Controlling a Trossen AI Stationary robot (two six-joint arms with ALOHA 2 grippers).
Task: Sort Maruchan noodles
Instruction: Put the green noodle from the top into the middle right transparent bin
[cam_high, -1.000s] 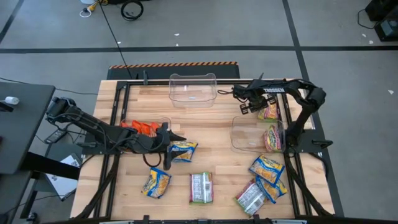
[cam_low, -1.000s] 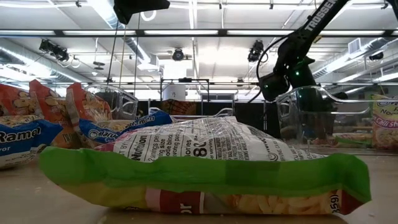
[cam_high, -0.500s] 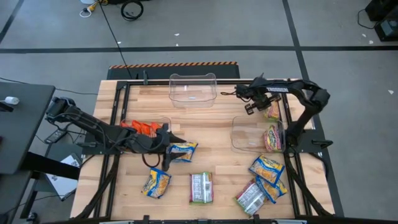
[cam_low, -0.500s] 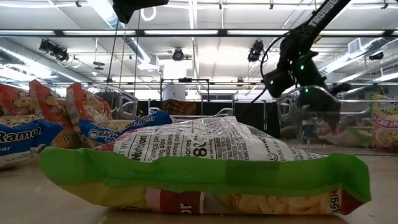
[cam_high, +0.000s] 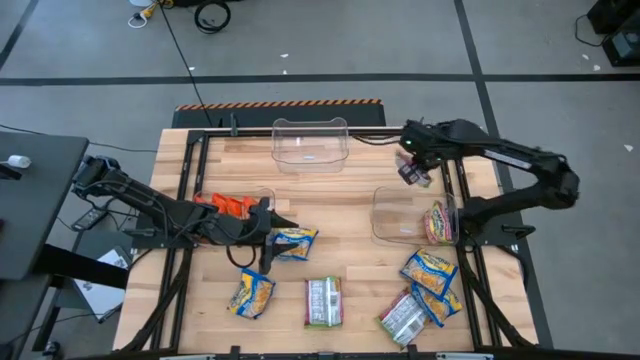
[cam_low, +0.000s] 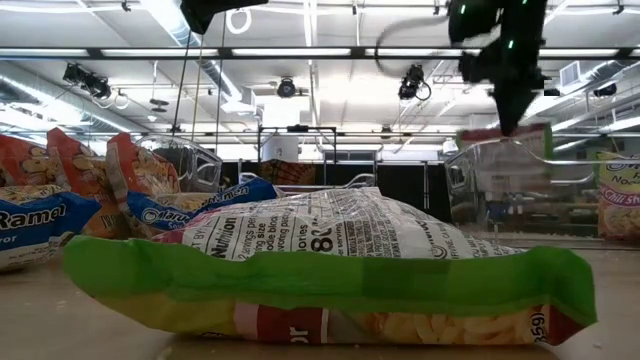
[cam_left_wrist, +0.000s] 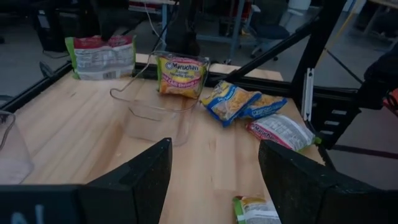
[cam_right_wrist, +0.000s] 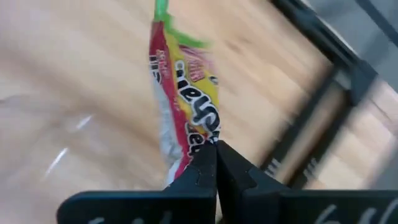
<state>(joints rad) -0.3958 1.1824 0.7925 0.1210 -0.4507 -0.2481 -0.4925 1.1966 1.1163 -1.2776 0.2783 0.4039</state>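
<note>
- One green-edged packet (cam_right_wrist: 186, 106) hangs pinched by its edge in my right gripper (cam_right_wrist: 214, 152), behind the right clear bin (cam_high: 410, 215) (light, crinkly, slippery).
- Left gripper (cam_left_wrist: 214, 180) spread, empty, beside the blue-and-yellow packet (cam_high: 293, 240).

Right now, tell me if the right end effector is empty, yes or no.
No: the right end effector is shut on a green-edged noodle packet that hangs from it.

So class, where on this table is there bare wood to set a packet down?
Bare wood lies between the far clear bin and the right bin, and along the far-left edge. It is crowded near the front right packets and around the left pincer.
</note>
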